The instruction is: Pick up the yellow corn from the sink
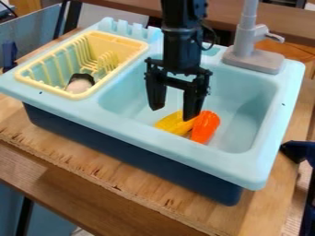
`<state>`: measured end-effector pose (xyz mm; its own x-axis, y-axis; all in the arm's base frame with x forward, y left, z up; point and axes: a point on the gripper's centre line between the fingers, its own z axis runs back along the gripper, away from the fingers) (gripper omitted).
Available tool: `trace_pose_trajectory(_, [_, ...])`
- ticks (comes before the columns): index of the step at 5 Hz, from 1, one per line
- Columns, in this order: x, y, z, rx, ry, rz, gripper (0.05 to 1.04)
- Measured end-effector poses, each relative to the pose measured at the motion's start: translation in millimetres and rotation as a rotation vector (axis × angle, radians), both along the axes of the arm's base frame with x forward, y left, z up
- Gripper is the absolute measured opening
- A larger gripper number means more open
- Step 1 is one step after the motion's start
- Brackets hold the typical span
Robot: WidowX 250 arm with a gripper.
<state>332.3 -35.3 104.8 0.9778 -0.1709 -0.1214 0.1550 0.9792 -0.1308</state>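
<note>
My gripper point(175, 109) hangs over the basin of the light blue toy sink point(246, 99), its two fingers spread apart with nothing between them. A yellow object point(173, 123) lies low in the basin, just below and partly behind the right finger. Touching it on the right is an orange object point(205, 126), rounded and elongated. Part of the yellow one is hidden by the finger. Whether the fingertips touch either object, I cannot tell.
A yellow dish rack point(78, 95) sits at the sink's left, holding a small white and black object point(80, 83). The grey faucet point(252, 48) stands at the back right. Wooden table point(80, 161) surrounds the sink.
</note>
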Motion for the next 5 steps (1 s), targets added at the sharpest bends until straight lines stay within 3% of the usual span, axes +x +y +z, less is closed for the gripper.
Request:
trace_pose_trajectory(2, [1,5,-12.2,0.066,0.053,0.018,0.999])
trace_pose_trajectory(3, [-4,11,-24.5,0.103,0.1,0.034,0.952])
trace_pose_trajectory(4, [-8,9,-34.5,0.088,0.132,0.047,0.643])
trace_pose_trajectory(5, [-7,10,-36.5,0.08,0.127,0.069,0.61])
